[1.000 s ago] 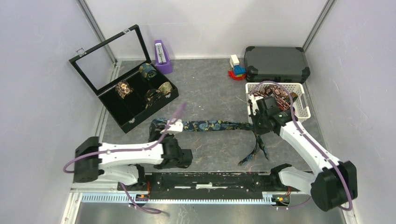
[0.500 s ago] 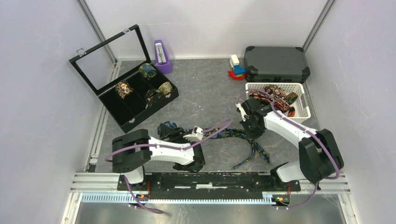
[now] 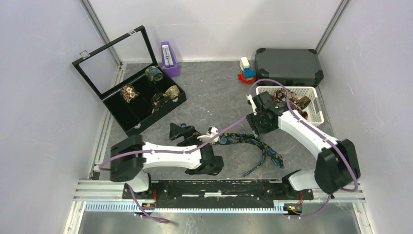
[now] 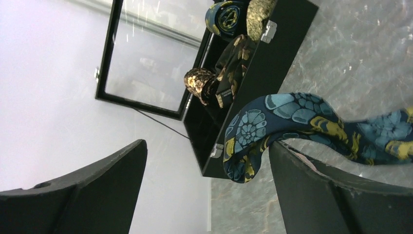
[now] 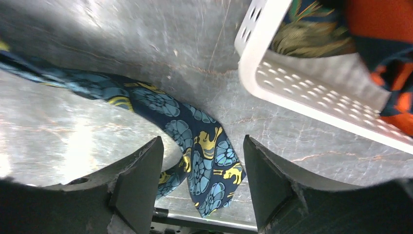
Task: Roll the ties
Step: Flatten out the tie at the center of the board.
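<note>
Grey table [image 3: 219,92] | navy tie [image 3: 243,140] 1 | coiled ties [image 3: 129,91] 4 | left hand [image 4: 207,146], right hand [image 5: 202,146] released

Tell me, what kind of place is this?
Probably a robot practice booth, not a home. A left arm and right arm are bolted to a table, with blank walls close round and a tie to handle.

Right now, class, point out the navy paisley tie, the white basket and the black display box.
navy paisley tie [image 4: 253,131]: left wrist view, on its curled end.
white basket [image 5: 311,73]: right wrist view, on its perforated wall.
black display box [image 3: 124,112]: top view, on a bare compartment.
</note>
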